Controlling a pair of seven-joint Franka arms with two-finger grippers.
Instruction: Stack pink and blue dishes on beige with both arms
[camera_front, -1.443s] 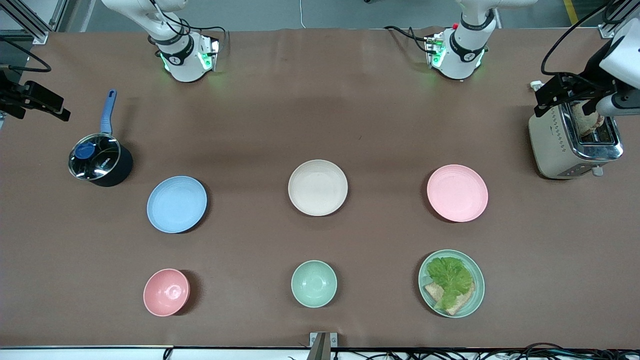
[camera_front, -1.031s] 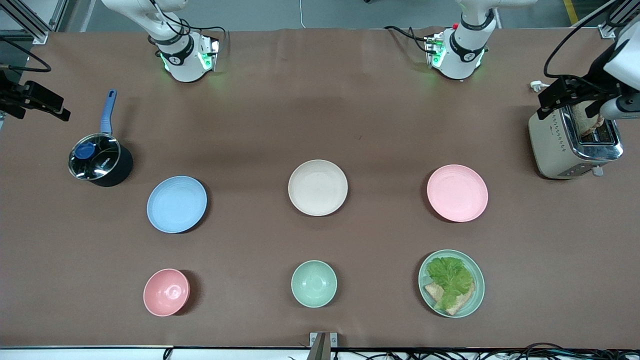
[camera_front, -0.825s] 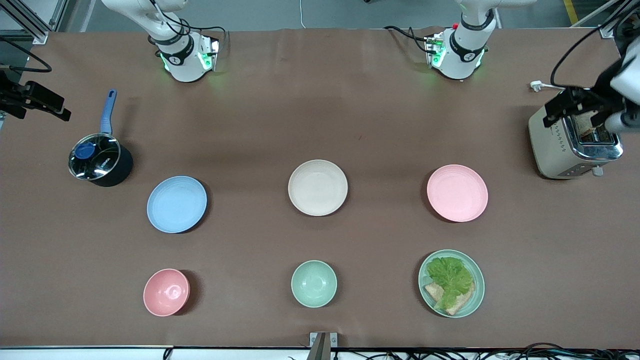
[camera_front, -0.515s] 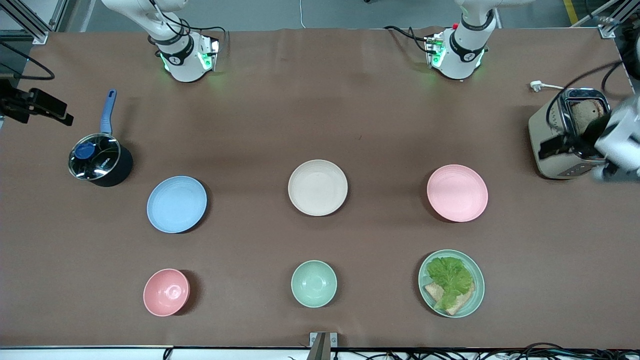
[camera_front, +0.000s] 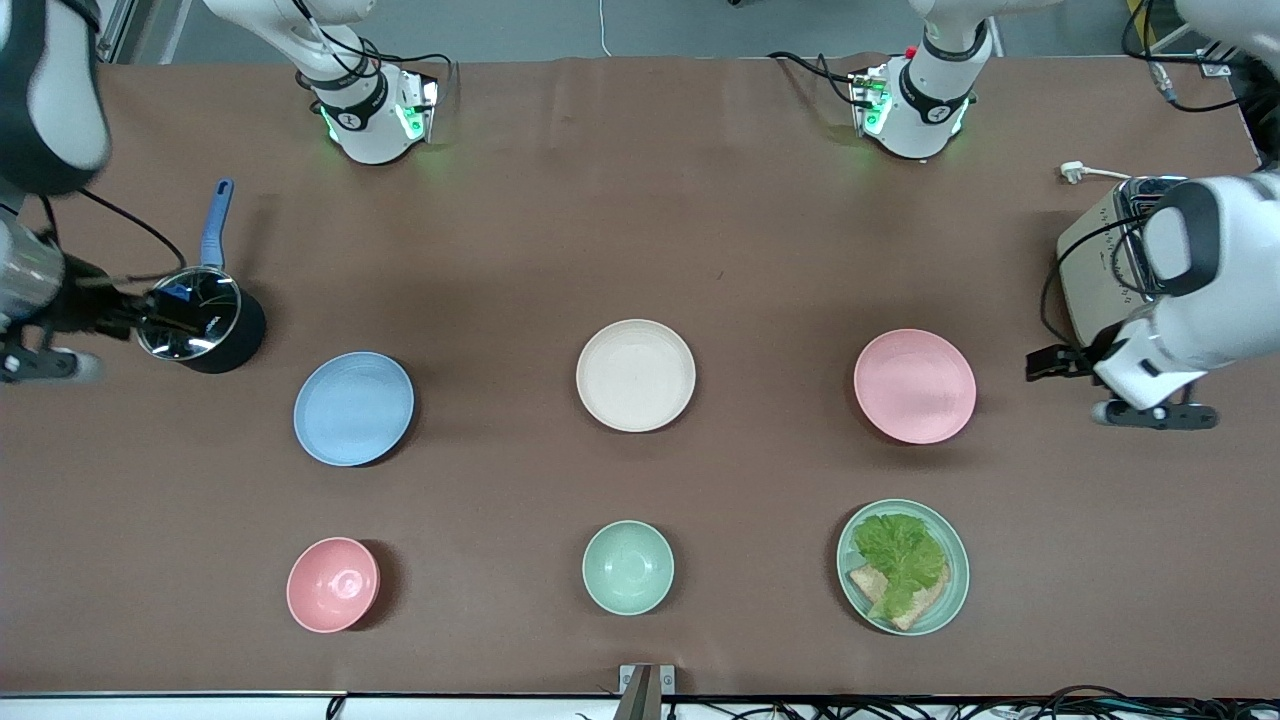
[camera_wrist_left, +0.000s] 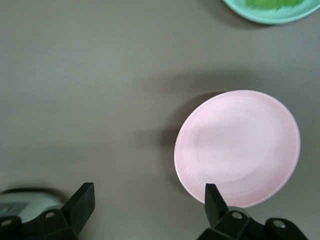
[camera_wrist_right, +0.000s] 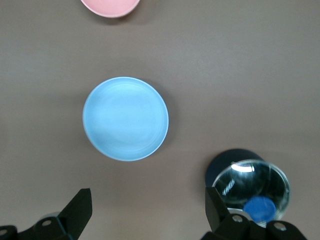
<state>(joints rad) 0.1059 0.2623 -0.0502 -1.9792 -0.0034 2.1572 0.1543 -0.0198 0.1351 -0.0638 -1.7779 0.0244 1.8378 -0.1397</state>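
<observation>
Three plates in a row mid-table, none stacked: blue plate (camera_front: 353, 408) toward right arm's end, beige plate (camera_front: 635, 375) in the middle, pink plate (camera_front: 914, 385) toward left arm's end, all well apart. Left gripper (camera_wrist_left: 150, 202) up in the air, fingers spread wide, over bare table between pink plate (camera_wrist_left: 237, 148) and toaster (camera_front: 1105, 262), holding nothing. Right gripper (camera_wrist_right: 147, 207) likewise spread wide and empty, over table beside lidded pot (camera_front: 198, 322), with blue plate (camera_wrist_right: 125, 118) and pot (camera_wrist_right: 250, 186) both in its wrist view. Nearer the front camera: pink bowl (camera_front: 333, 584), mint bowl (camera_front: 628, 567), green plate with lettuce and bread (camera_front: 903, 566).
</observation>
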